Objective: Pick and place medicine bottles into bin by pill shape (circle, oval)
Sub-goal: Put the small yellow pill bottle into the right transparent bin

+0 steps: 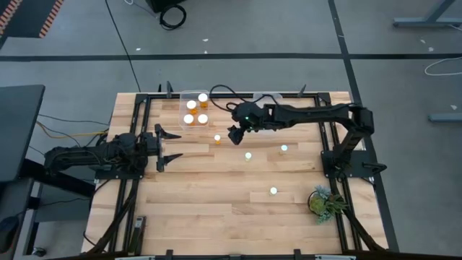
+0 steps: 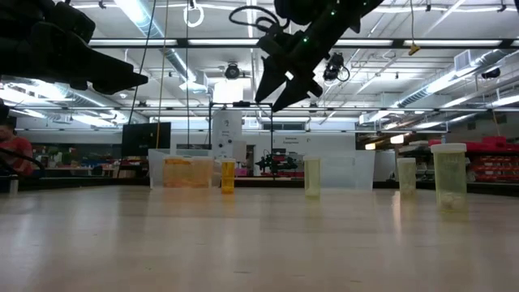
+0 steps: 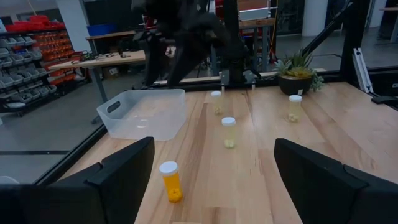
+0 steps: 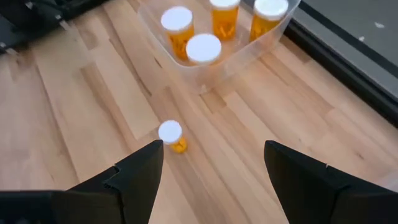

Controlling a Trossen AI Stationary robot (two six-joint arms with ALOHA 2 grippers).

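Dark right gripper point(image 4: 211, 174) agape above white-capped amber bottle point(image 4: 171, 137), wood-plank table point(image 4: 74, 118)

potted plant point(image 1: 325, 201) near table corner point(image 1: 364, 245)

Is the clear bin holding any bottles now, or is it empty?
Not empty. The clear bin holds four white-capped orange bottles, all standing upright; a fifth bottle stands outside it on the table.

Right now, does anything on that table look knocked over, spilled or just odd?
Nothing stands out. Four orange bottles stand upright in the clear bin, a fifth stands alone on the wood just outside it, and three pale bottles stand apart farther along. The right gripper hovers empty above the lone one, jaws open.
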